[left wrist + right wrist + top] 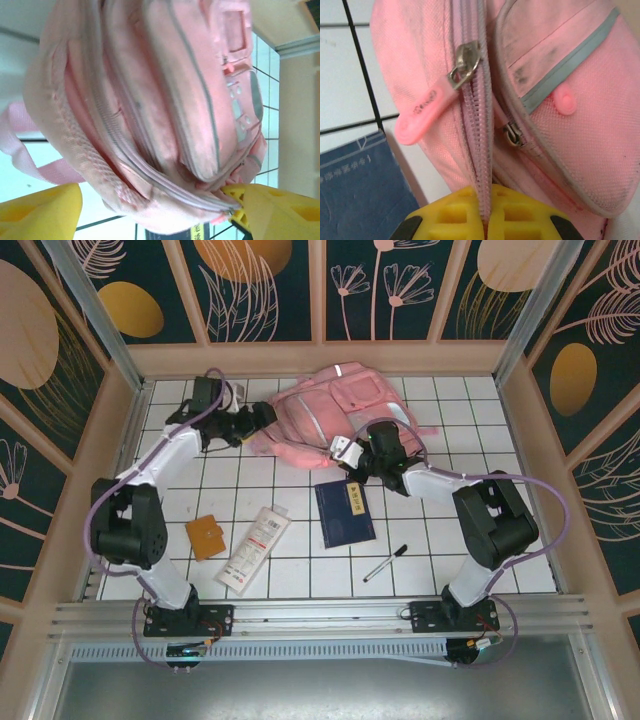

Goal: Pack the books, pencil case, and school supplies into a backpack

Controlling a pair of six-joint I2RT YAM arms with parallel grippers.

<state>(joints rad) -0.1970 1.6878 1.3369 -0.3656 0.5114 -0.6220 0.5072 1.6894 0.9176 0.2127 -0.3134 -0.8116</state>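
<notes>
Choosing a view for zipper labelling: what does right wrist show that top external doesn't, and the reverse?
Right wrist: zipper slider with pink pull tab, and the right end effector shut on the zipper seam. Top external: pencil case, orange-brown square and one pen, lying loose on the table. Both: pink backpack and navy book.

Lab cell: tiled table (260,480), patterned walls (270,280)

The left arm (165,455) and right arm (440,480) are built of black joints and white tubular links, looped by lilac cables (92,515); yellow gridded plastic fingers (465,212) are fitted.
</notes>
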